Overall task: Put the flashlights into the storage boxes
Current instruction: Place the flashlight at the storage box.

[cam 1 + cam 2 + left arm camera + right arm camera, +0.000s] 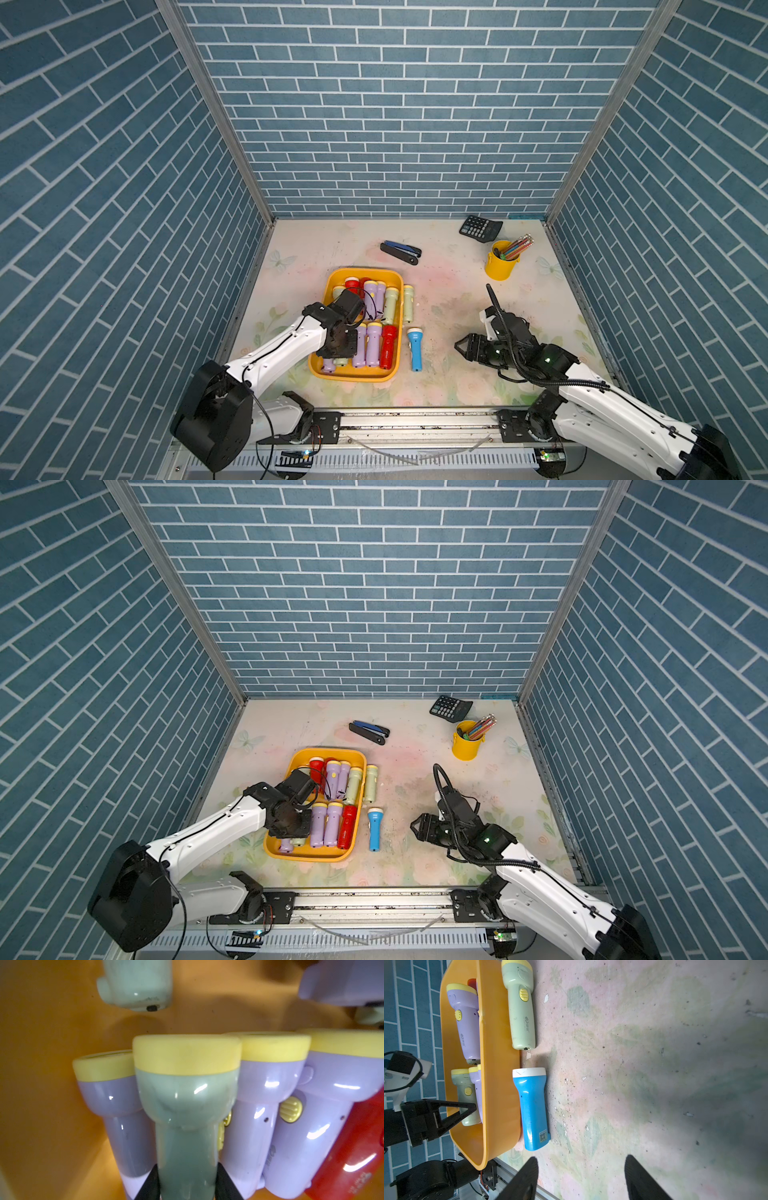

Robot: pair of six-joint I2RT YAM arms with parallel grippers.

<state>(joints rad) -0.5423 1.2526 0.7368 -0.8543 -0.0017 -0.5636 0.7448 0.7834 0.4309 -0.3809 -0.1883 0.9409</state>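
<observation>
The yellow-orange storage box [365, 273] [307, 856] lies left of centre and holds several lilac, red and pale green flashlights. My left gripper [187, 1184] hangs over its near left corner, shut on the handle of a pale green flashlight [187, 1105] [341, 360], which sits among lilac ones [270, 1105]. A blue flashlight [414, 349] [532, 1105] lies on the table beside the box's near right side. Another pale green flashlight [409, 303] [521, 1012] lies along the right rim, outside. My right gripper [459, 347] [581, 1159] stands open and empty, right of the blue one.
A black and blue stapler [401, 252] lies behind the box. At the back right are a calculator [481, 227] and a yellow pencil cup [502, 261]. Blue brick walls close three sides, and a metal rail [415, 419] runs along the front.
</observation>
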